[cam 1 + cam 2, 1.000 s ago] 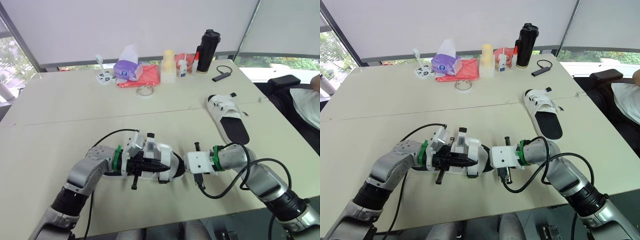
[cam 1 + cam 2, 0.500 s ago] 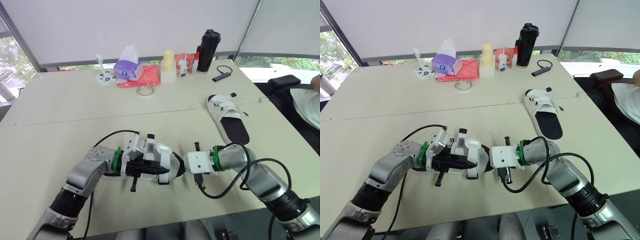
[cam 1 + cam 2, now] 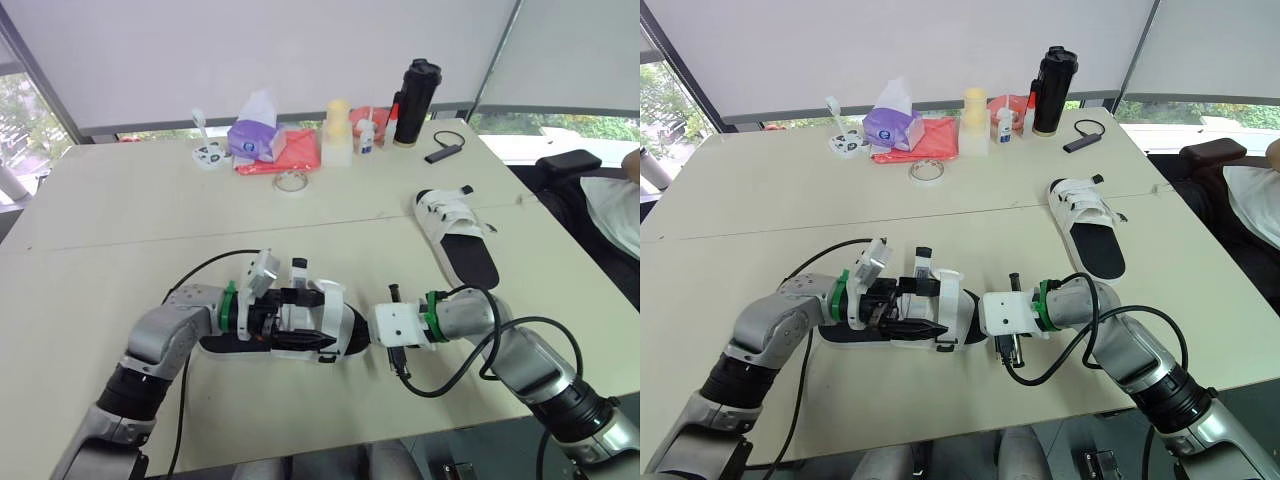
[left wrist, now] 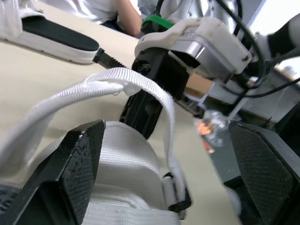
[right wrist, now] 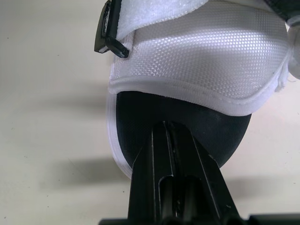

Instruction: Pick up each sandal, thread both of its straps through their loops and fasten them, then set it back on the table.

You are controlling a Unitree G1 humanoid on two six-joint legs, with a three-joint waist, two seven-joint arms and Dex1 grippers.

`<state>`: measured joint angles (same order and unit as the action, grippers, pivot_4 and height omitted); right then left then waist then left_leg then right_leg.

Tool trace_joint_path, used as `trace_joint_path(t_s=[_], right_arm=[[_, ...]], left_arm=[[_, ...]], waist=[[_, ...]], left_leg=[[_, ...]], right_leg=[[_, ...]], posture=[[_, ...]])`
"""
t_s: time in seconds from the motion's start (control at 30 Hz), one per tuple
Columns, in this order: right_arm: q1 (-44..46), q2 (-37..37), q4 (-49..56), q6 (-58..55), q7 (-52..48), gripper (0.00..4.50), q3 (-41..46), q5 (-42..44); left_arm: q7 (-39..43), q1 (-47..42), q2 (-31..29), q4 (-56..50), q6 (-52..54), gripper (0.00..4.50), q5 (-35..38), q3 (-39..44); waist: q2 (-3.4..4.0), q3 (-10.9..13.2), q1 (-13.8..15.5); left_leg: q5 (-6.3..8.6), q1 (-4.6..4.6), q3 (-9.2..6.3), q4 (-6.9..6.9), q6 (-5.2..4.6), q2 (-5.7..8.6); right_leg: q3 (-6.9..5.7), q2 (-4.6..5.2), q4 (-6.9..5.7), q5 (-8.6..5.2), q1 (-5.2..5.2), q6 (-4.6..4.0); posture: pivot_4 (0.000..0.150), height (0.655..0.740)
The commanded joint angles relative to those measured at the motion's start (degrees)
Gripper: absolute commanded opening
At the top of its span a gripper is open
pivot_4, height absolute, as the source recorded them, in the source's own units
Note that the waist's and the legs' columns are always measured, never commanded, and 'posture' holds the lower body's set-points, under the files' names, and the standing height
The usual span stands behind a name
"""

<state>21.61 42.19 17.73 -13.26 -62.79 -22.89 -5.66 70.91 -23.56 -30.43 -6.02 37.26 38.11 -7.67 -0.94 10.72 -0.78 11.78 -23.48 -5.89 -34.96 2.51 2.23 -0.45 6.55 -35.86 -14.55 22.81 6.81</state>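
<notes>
Left eye view: left claw (image 3: 925,305) is still over the near sandal (image 3: 335,335) and now stands wide open, gripping nothing, with a white strap (image 4: 136,84) arching loose between its fingers. Right claw (image 5: 171,130), fingers together, still presses the sandal's rounded end on the tabletop (image 3: 150,200). Strap looks unfastened, so threading probably remains.

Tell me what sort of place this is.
Likely an office or meeting room: pale tables pushed together, roller blinds behind them, and desk clutter like a tissue pack and tape roll.
</notes>
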Motion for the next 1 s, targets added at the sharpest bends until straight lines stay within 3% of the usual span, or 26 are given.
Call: trace_joint_path(t_s=[0.03, 0.33, 0.57, 0.73, 1.0], right_arm=[[-0.1, 0.1, -0.5, -0.4, 0.1, 0.00, -0.5, -1.1], [-0.1, 0.3, -0.5, -0.2, -0.1, 0.00, -0.6, -1.2], [-0.6, 0.5, -0.2, -0.1, -0.1, 0.00, -0.5, -1.3], [-0.7, 0.4, -0.1, -0.2, -0.1, 0.00, -0.5, -1.3], [-0.2, 0.1, -0.4, -0.4, -0.2, 0.00, -0.5, -1.4]], left_arm=[[-0.4, -1.9, -1.7, -2.7, 3.5, 4.40, 4.8, 4.8], [-2.8, -0.5, -6.4, -5.6, 15.4, 4.40, 16.2, 13.1], [4.8, 15.3, -17.0, -15.0, 11.9, 4.40, 11.2, 8.6], [3.7, 20.5, -15.6, -16.6, 7.2, 4.40, 7.7, 5.4], [-1.1, 20.6, -7.4, -11.2, -5.5, 4.40, -3.8, -1.4]], waist=[[-0.01, 0.0, 0.0], [-0.02, 0.0, 0.0], [0.03, 0.0, -0.1], [0.01, 0.0, 0.1], [-0.02, 0.0, 0.1]], left_leg=[[0.00, 0.00, -0.01, 0.00, 0.00, 0.00], [0.00, -0.01, -0.02, 0.01, 0.00, 0.00], [0.00, -0.01, 0.11, 0.20, 0.01, -0.03], [0.11, -0.06, 0.02, 0.21, 0.18, -0.10], [0.02, -0.17, 0.27, 0.31, 0.02, -0.07]], right_leg=[[-0.01, 0.00, 0.00, 0.00, -0.01, 0.01], [0.00, 0.00, 0.00, 0.00, 0.01, -0.01], [0.07, 0.07, 0.09, 0.02, 0.11, -0.06], [0.02, 0.18, 0.52, 0.11, 0.26, -0.22], [0.04, 0.22, 0.63, 0.18, 0.20, -0.26]], posture=[[0.150, 0.7400], [0.150, 0.7400], [0.150, 0.7400], [0.150, 0.7400], [0.150, 0.7400]])
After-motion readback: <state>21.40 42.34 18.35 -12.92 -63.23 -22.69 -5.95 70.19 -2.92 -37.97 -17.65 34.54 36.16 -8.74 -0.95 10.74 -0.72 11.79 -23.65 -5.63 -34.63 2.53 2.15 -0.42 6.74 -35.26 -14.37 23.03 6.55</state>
